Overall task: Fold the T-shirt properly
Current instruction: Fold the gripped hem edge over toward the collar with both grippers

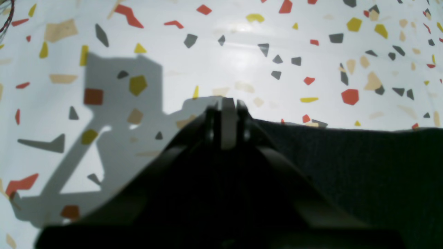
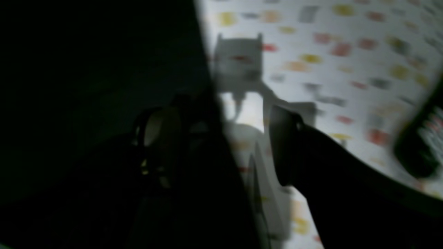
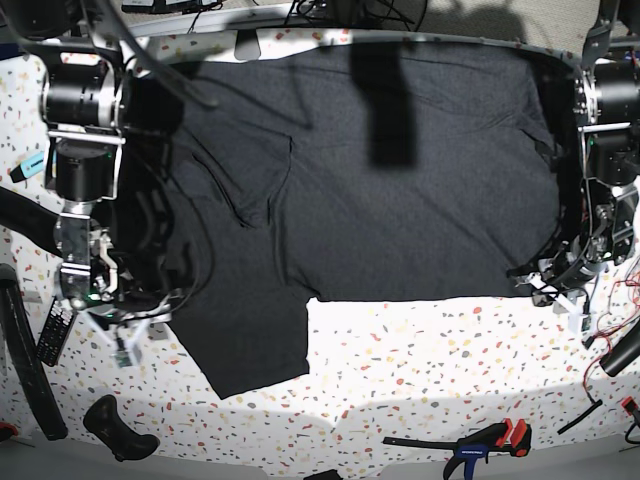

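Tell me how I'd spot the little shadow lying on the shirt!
Find the big dark T-shirt spread over the speckled table. Near its top edge, in the middle, falls a narrow dark shadow. It is darker than the shirt and runs straight up and down.

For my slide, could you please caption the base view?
Two arms at opposite edges of a dark T-shirt spread on a terrazzo table.

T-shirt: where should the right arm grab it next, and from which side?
Judging by the base view, the sleeve flap of the T-shirt hanging toward the near edge. Its lower hem lies flat on bare table, so come in low from the left side and pinch the left edge above the corner.
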